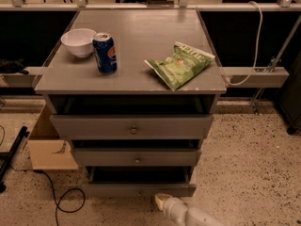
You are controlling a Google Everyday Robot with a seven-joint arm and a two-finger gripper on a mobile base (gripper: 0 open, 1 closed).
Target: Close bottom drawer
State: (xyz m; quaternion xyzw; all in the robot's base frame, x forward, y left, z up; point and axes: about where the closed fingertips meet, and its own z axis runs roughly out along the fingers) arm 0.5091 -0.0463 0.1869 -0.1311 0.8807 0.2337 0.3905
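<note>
- A cardboard box (49, 147) sits on the floor at 9 o'clock from the drawers. A black cable (60, 202) loops on the floor at 6 o'clock from it.
- On the grey surface (141, 32), a white bowl (79, 42) stands far left. A blue can (104, 53) is just beside it at 4 o'clock.
- A green chip bag (180, 64) lies at 3 o'clock from the can, apart from it.
- Under the surface, three grey drawers stand stacked and all are pulled out: the top drawer (133, 126), the middle drawer (136, 157) and the bottom drawer (138, 189).
- The bottom drawer is the lowest, close to the floor. Its dark box shows open behind its short front.
- The end effector (164, 202) is at 5 o'clock from the centre of the bottom drawer's front, just below the front's lower edge.
- Whether it touches the front cannot be told, but it is shut.
- Its white arm (190, 215) runs off toward 4 o'clock.
- A white cord (256, 36) hangs at far right.
</note>
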